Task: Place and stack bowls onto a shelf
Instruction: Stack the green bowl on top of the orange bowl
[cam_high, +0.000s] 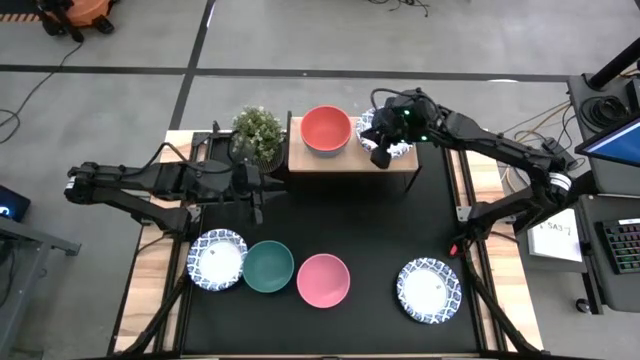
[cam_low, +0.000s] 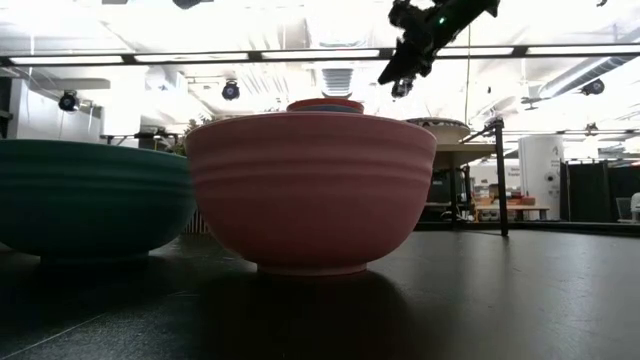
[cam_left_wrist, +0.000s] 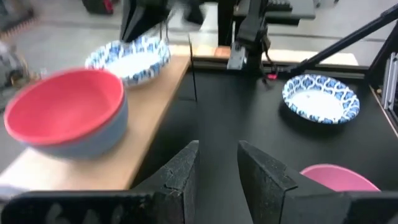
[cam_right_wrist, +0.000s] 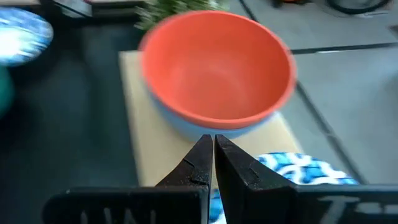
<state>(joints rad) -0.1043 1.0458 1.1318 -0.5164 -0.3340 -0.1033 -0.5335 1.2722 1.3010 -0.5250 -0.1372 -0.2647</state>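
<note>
The left gripper (cam_high: 256, 197) waits near the potted plant (cam_high: 258, 135), just left of the shelf (cam_high: 350, 160), its jaws parted and empty. Along the near side of the worktop (cam_high: 380, 230), four bowls are still to be moved: a blue-patterned white bowl (cam_high: 216, 260), a green bowl (cam_high: 268, 266) and a pink bowl (cam_high: 323, 279) close together at the left, and another patterned bowl (cam_high: 429, 289) at the right. On the far shelf, a red bowl (cam_high: 326, 129) sits nested in a blue one (cam_right_wrist: 186, 121). At the shelf's right end, the right gripper (cam_high: 381, 157) hangs over a patterned bowl (cam_high: 400, 146), jaws pressed together and empty. The task looks roughly half done.
</note>
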